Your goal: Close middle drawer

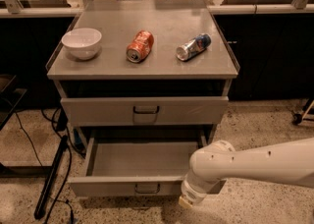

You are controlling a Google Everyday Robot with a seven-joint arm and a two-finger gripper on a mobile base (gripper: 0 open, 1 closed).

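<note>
The middle drawer [117,186] is pulled far out of the grey cabinet, and its inside is bare. Its low front panel has a small centre pull [147,188]. The taller top drawer [144,110] above it is shut. My white arm [255,164] reaches in from the right. The gripper [189,200] hangs at its end, low, right at the right end of the open drawer's front panel. I cannot tell whether it touches the panel. The lowest drawer is hidden under the open one.
On the cabinet top [113,68] stand a white bowl [82,42], an orange can [140,46] on its side and a blue-silver can [193,47] on its side. A black rod [51,179] and cables lie on the floor at the left. Dark counters stand behind.
</note>
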